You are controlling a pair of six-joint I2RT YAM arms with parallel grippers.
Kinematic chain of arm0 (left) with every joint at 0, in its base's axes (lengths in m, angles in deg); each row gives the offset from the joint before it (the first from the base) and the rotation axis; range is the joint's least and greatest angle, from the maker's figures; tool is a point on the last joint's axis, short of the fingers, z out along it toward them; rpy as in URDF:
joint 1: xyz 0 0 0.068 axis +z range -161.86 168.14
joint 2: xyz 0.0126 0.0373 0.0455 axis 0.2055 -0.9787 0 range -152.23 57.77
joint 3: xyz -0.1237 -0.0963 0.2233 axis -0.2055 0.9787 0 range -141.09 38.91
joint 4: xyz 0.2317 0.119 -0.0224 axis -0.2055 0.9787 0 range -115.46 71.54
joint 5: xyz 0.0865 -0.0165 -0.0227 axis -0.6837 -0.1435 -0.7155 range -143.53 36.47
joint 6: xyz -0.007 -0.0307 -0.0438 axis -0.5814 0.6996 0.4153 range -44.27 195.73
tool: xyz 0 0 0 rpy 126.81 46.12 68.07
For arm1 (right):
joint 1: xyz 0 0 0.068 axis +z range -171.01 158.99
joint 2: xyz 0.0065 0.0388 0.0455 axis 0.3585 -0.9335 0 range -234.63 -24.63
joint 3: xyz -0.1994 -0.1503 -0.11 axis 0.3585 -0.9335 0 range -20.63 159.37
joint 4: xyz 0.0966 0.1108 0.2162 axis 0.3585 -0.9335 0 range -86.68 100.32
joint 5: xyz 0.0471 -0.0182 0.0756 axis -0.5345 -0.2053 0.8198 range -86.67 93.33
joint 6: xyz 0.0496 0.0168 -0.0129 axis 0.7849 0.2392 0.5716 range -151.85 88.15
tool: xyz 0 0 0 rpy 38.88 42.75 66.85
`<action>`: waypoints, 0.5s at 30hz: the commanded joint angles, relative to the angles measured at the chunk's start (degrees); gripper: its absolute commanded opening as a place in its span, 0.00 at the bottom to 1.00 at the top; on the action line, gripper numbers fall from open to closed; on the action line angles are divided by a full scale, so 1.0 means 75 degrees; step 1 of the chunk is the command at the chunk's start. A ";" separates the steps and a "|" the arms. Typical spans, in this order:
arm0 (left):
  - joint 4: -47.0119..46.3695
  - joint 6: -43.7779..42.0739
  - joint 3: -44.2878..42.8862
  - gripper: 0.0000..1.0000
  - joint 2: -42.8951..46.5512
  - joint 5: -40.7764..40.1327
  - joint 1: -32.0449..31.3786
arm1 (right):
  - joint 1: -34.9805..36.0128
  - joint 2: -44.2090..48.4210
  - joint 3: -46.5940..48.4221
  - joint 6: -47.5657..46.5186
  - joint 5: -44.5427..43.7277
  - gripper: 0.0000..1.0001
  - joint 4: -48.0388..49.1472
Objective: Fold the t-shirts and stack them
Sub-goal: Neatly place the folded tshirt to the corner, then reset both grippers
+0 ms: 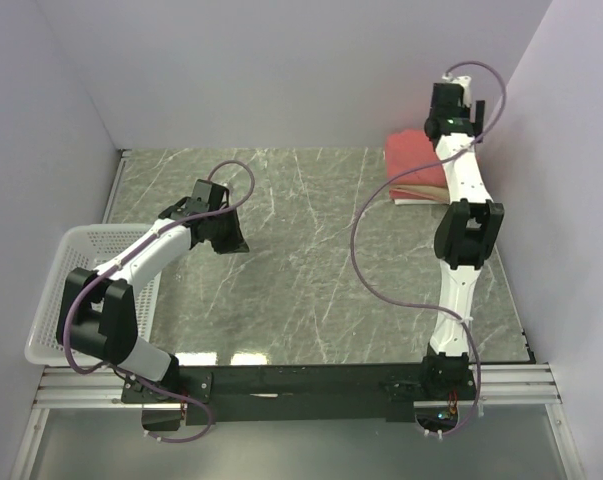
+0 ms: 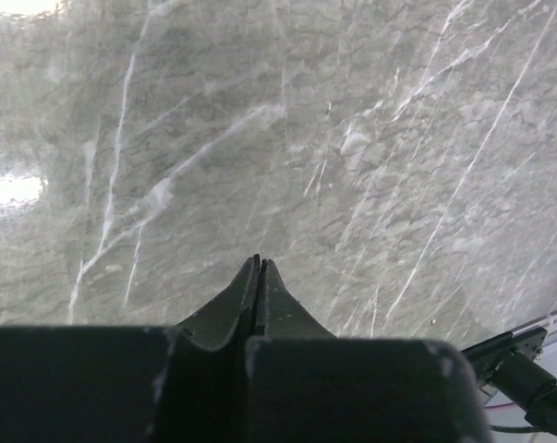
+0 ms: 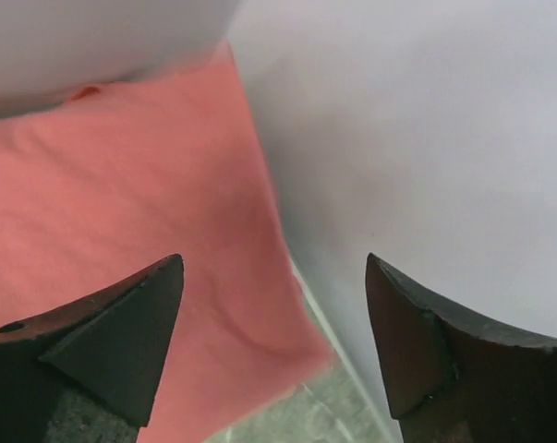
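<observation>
- Dark fingers of the right hand (image 3: 273, 268) sit closest in its wrist view, cut off by the bottom edge. They stand wide apart with nothing between them.
- Fingers of the left hand (image 2: 260, 265) are pressed together on nothing. Its black body blocks the lower part of that view.
- From above, the right arm (image 1: 461, 200) covers part of the t-shirt stack (image 1: 413, 160). How many shirts it holds can't be told.
- Grey-green marbled tabletop (image 1: 311, 250), white veins, glare patches. Plain pale walls (image 1: 281, 70) on three sides.
- Stack lies in the far right corner, against the walls. The right hand is just above it. The left hand is well apart to its left. The white mesh basket (image 1: 51, 310) is farther left again, at the tabletop's edge.
- The top shirt (image 3: 121, 203) is salmon-red, flat, softly creased, with a straight edge. A paler layer (image 1: 418, 195) shows beneath it.
</observation>
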 commanded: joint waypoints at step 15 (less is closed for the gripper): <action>-0.0164 -0.0086 -0.0132 0.12 0.0736 -0.0274 0.0032 | 0.1537 0.4554 -0.4300 0.3965 0.2772 0.88 0.0733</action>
